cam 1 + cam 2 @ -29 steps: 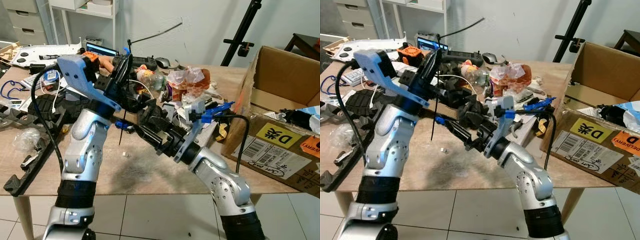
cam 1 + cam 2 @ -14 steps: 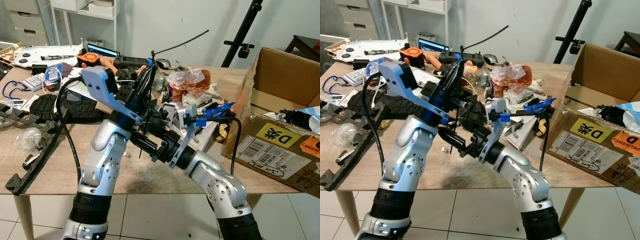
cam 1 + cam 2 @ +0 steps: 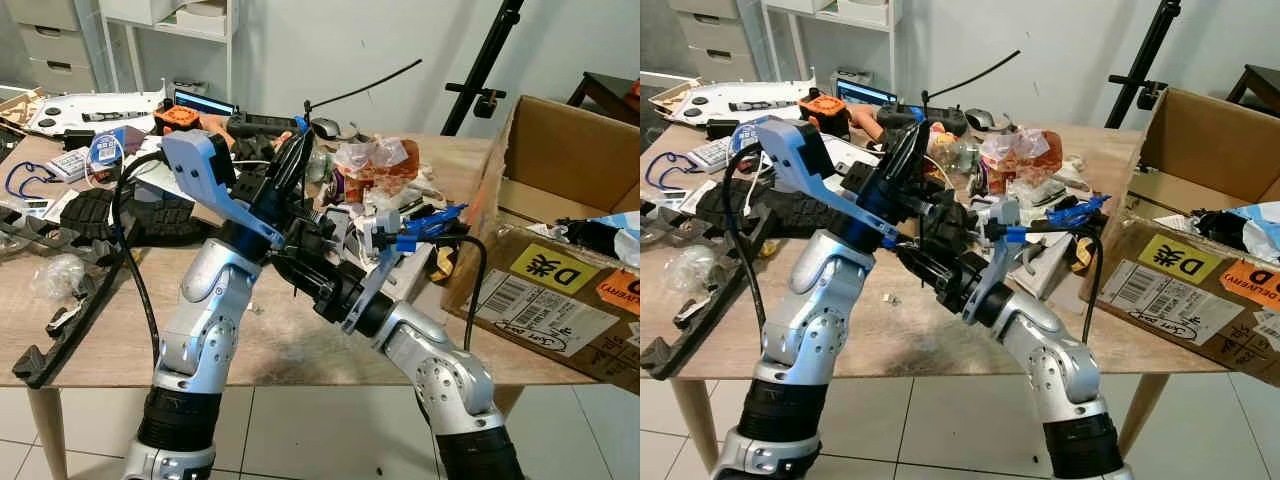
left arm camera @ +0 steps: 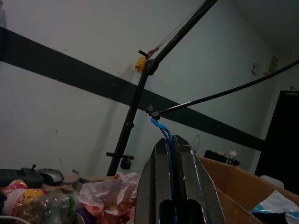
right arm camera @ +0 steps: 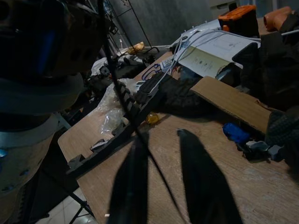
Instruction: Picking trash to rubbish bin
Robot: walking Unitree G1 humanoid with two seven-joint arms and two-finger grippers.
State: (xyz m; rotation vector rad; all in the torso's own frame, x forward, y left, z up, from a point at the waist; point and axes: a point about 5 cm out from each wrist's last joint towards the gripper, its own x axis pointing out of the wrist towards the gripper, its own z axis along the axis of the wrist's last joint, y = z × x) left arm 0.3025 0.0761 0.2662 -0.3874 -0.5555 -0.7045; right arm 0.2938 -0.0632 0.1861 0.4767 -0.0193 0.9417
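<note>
The left gripper [image 3: 300, 150] is pinching a long black cable tie [image 3: 365, 87] between its closed fingers, raised above the cluttered table [image 3: 270, 340]; the tie is sticking up and away from the fingertips toward the cardboard box [image 3: 560, 200]; the right gripper [image 5: 161, 182] is hanging with fingers parted over the table, below the left gripper.

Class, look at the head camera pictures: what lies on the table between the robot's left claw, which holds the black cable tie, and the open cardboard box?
In the left eye view, between the left claw and the cardboard box lies a heap of crumpled wrappers.
</note>
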